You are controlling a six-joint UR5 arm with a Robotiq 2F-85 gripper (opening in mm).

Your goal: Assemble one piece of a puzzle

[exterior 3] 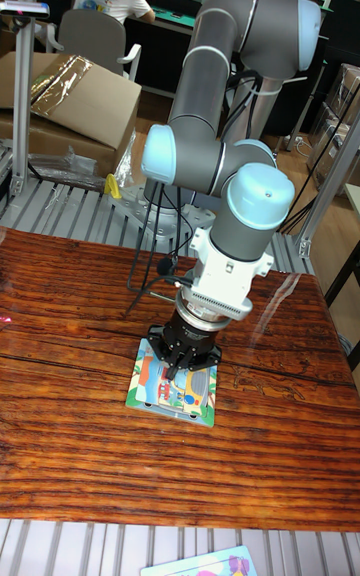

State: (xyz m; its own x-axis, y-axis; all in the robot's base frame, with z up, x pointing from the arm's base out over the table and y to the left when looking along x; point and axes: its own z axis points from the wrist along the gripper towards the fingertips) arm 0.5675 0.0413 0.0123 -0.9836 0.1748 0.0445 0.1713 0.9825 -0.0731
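Note:
A colourful square puzzle board (pixel 172 393) lies flat on the wooden table (pixel 80 416), a little left of the middle. My gripper (pixel 181 370) points straight down over the board's upper half, its black fingers reaching the board's surface. The wrist and fingers hide the spot under the tips, so a separate puzzle piece cannot be made out. From this view I cannot tell whether the fingers are open or shut.
Another colourful board (pixel 205 564) peeks in at the bottom edge on the metal slats. A black cable (pixel 148 266) hangs from the arm to the table behind the gripper. A closed cardboard box (pixel 70 111) stands at the back left. A person sits at a far bench.

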